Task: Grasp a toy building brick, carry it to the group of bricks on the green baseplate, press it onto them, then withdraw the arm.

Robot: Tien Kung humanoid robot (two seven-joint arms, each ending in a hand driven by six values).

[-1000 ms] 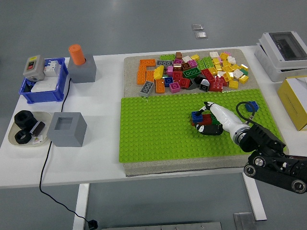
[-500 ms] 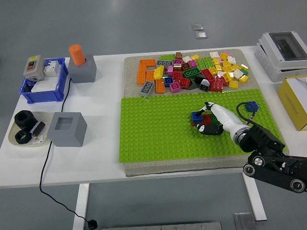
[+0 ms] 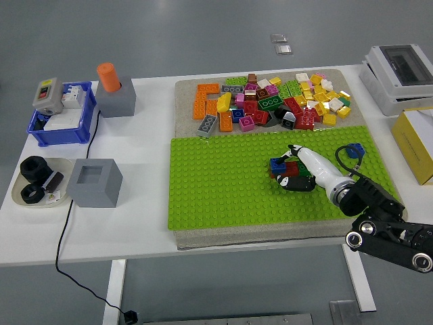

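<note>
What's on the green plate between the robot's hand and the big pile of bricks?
Nothing: the head view shows only bare studs of the green baseplate between the right hand and the loose multicoloured brick pile.

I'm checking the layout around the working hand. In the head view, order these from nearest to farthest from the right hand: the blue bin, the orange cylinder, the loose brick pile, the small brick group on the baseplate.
1. Brick group, under the right hand.
2. Brick pile, behind the baseplate.
3. Orange cylinder, far left, on a grey block.
4. Blue bin, at the left edge.

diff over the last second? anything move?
Barely. The right hand stays on the brick group on the green baseplate; its forearm has slipped slightly lower and rightward. The loose brick pile is unchanged.
</note>
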